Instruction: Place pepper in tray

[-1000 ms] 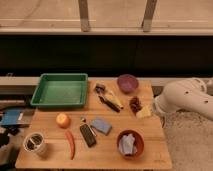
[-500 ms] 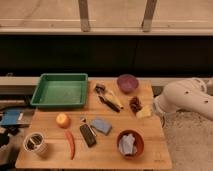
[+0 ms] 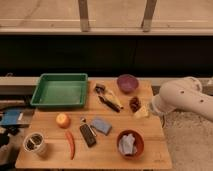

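The pepper (image 3: 70, 143), slim and red-orange, lies on the wooden table (image 3: 107, 155) near its front left, with its point towards the front edge. The green tray (image 3: 60, 76) stands empty at the back left, well behind the pepper. My white arm (image 3: 182, 100) reaches in from the right. Its gripper (image 3: 151, 108) hangs well above the table's right edge, far from both pepper and tray, and holds nothing that I can see.
An orange fruit (image 3: 63, 120) sits between pepper and tray. A tin can (image 3: 36, 144) stands left of the pepper, with a dark bar (image 3: 88, 135) and a blue-grey pad (image 3: 102, 125) to its right. A reddish-brown bowl (image 3: 130, 144), a purple bowl (image 3: 127, 82) and several small items (image 3: 109, 99) fill the right half.
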Tool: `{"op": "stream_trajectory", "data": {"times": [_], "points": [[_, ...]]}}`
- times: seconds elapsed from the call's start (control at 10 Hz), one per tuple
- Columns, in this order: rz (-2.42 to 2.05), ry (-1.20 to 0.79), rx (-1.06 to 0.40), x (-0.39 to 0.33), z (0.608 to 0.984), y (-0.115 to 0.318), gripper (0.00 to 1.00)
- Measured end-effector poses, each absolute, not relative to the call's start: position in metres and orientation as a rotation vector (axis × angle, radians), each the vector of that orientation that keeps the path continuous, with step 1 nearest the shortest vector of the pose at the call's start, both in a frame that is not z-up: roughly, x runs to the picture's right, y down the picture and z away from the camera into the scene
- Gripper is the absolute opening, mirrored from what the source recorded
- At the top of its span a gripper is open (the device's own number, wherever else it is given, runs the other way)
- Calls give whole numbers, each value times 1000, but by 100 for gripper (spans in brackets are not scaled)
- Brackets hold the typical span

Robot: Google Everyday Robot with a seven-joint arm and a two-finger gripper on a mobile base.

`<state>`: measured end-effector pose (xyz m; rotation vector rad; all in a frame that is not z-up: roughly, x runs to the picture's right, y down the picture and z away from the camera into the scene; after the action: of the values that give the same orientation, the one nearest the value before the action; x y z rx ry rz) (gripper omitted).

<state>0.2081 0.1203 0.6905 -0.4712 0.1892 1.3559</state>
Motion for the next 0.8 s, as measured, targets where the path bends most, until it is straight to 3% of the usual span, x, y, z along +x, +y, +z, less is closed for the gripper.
{"op": "stream_trajectory", "data": {"times": [0.5, 0.8], "points": [[1114, 163, -534, 83, 709, 116, 80], [962, 151, -602, 6, 711, 140, 80]]}}
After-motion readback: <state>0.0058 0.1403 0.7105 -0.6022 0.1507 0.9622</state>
